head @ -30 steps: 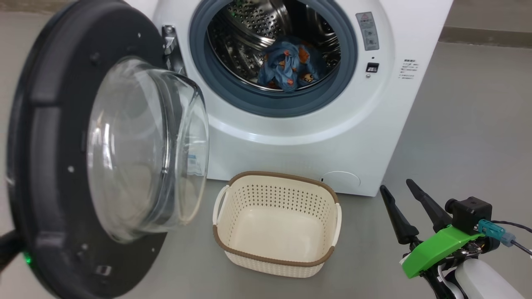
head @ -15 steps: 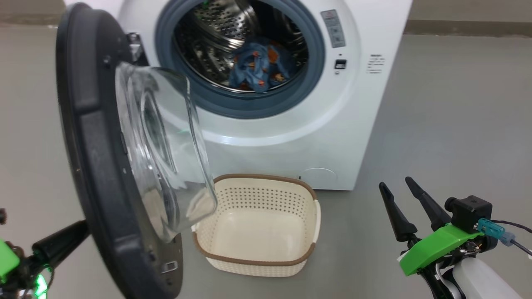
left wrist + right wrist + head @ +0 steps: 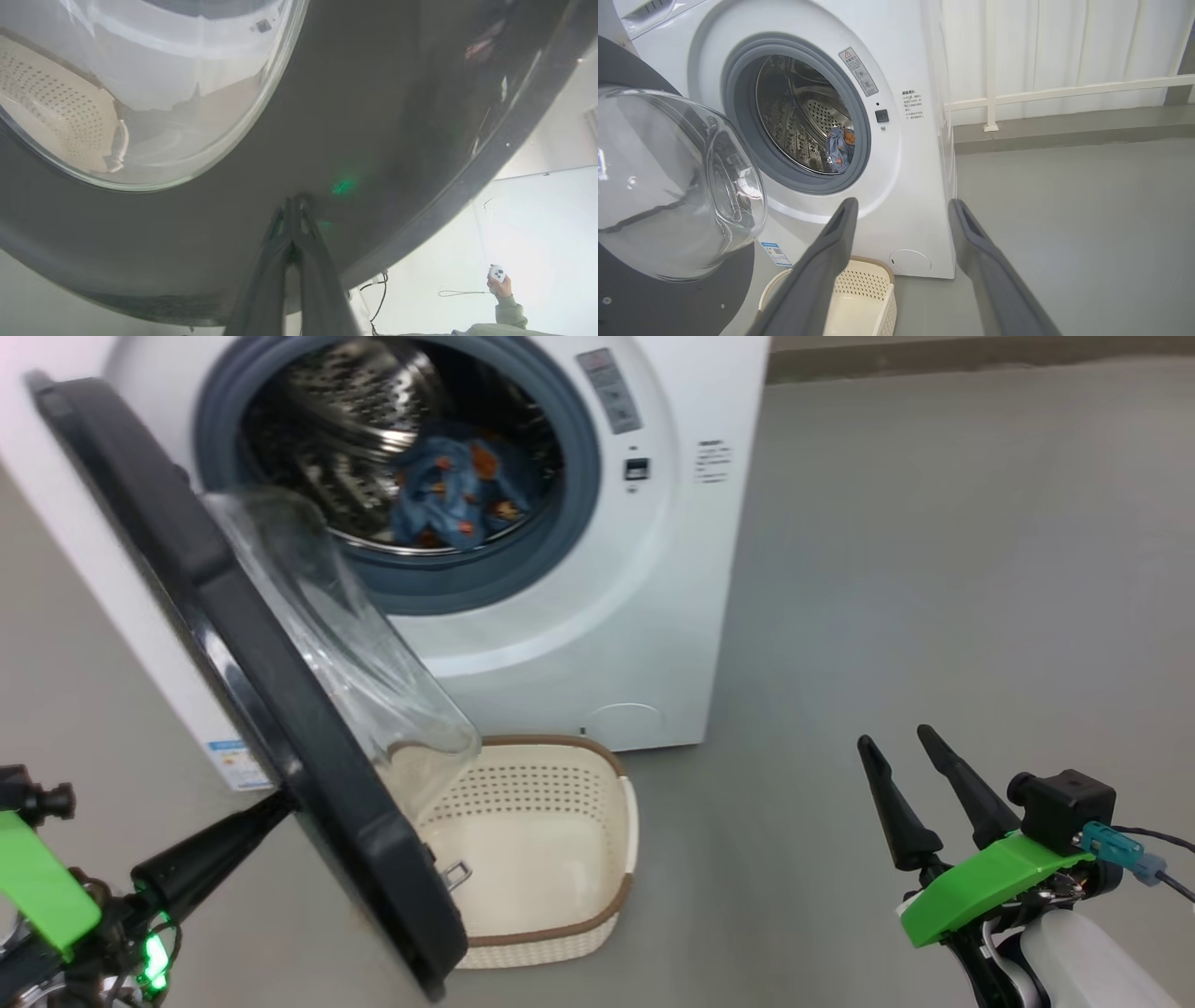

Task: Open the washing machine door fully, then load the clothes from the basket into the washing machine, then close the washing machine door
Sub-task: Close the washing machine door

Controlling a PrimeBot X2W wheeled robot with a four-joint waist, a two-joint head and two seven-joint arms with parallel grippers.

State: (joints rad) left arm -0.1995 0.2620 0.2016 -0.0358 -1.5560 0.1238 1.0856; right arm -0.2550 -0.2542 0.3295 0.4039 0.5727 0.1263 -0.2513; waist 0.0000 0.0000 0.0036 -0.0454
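— While the washing machine door (image 3: 280,700) stands partway open, where is the left gripper (image 3: 295,205)?
— Behind it. Fingers pinched together, nothing between them; tips pressed on the door's glossy black outer face, near the rim.
— Door angle?
— Swung out from the washing machine (image 3: 579,644), glass bowl facing the opening.
— And the clothes (image 3: 448,495)?
— Blue bundle, orange prints, lying low in the steel drum (image 3: 327,448).
— The basket (image 3: 532,789)?
— On the grey floor (image 3: 887,569), just in front of the machine, partly hidden by the door's lower edge.
— The right gripper (image 3: 894,739)?
— Fingers spread wide, holding nothing, well apart from the machine.
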